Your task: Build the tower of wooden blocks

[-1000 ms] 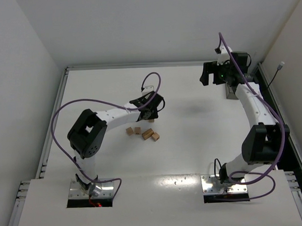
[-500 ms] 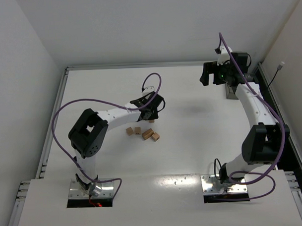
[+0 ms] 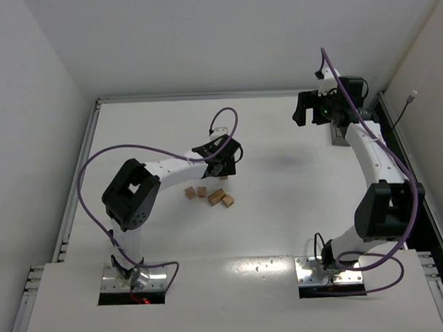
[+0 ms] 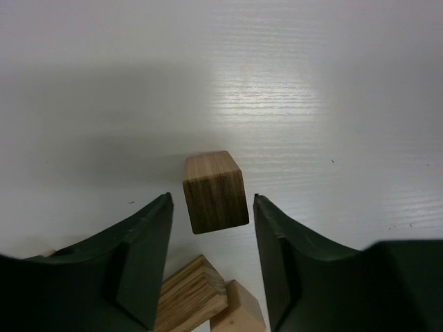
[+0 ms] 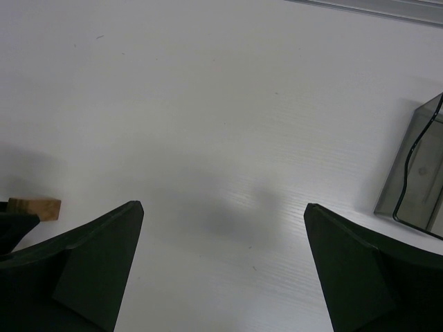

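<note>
One wood block, a tan cube, stands on the white table between the tips of my left gripper. The jaws are slightly apart, with a thin gap on each side of the cube, so the gripper is open. Two more wood blocks lie touching just in front of the cube, under the left gripper. From above, several loose blocks lie in a short row near it. My right gripper hangs wide open and empty at the far right, also seen as the right gripper. No tower shows in any view.
A translucent grey bin stands at the far right by the right arm, seen from above as the bin. The table's raised rail runs along the left side and the back. A purple cable loops over the left arm.
The left jaws have parted and let go of the cube, which now stands free between them. The right arm has not moved.
</note>
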Robot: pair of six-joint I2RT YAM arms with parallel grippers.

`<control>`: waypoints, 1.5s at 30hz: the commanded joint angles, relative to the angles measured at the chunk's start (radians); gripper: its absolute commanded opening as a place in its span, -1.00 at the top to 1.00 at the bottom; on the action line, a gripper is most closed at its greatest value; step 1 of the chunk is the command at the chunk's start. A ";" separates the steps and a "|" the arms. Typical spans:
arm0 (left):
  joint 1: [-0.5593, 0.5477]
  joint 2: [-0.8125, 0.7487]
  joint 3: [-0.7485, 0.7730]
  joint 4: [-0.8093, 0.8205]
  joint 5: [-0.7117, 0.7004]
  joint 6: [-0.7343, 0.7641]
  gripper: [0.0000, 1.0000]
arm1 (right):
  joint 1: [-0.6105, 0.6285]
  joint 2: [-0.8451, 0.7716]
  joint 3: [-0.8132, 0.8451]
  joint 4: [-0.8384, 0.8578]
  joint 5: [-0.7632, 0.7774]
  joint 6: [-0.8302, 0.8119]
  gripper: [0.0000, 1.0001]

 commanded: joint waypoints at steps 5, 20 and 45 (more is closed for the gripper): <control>-0.007 0.004 0.029 0.020 0.010 0.003 -0.19 | 0.007 0.006 0.036 0.014 -0.012 0.003 -0.95; -0.070 -0.278 -0.039 0.038 0.047 0.463 -0.19 | 0.007 0.015 0.008 -0.028 -0.025 -0.144 -0.97; 0.001 -0.398 -0.370 0.034 0.648 1.003 0.09 | 0.007 -0.023 -0.030 -0.110 -0.167 -0.309 -0.89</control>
